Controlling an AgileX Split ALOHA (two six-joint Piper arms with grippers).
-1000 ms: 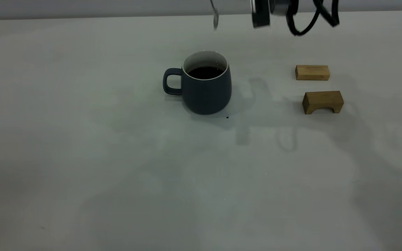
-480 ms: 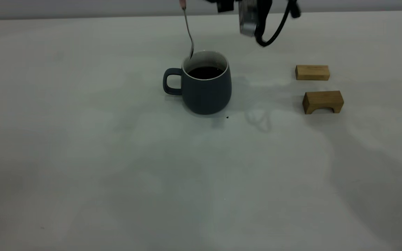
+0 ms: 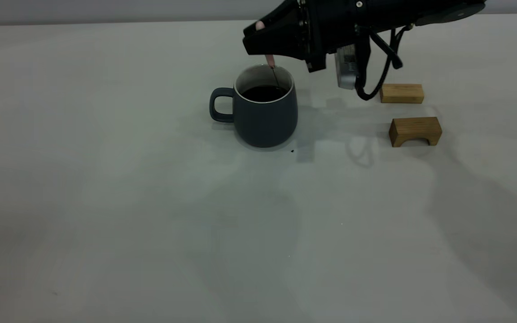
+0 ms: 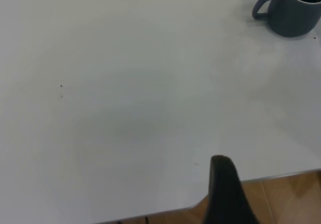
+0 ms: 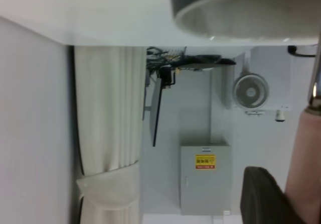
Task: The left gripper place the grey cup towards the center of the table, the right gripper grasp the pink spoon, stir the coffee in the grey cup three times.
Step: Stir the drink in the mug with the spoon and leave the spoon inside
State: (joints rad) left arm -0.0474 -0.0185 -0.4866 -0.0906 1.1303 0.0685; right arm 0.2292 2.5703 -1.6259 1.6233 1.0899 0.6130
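The grey cup [image 3: 265,112] stands upright near the middle of the table [image 3: 106,188], handle to the left, with dark coffee [image 3: 264,93] inside. My right gripper [image 3: 260,38] hovers just above the cup's rim, shut on the pink spoon [image 3: 269,59], whose metal neck slants down into the coffee. The right wrist view shows the pink spoon handle [image 5: 306,163] next to a black finger [image 5: 261,194], with the cup's rim [image 5: 241,13] beyond. My left gripper [image 4: 224,184] is parked at the table's edge, far from the cup [image 4: 293,10].
Two tan wooden blocks sit right of the cup: a flat one [image 3: 401,93] and an arched one [image 3: 415,131]. A tiny black speck [image 3: 292,151] lies by the cup's base. The right arm's cables hang near the flat block.
My right gripper has come down into view over the cup. The spoon moved from the cup's left rim into the coffee. The cup stayed put.
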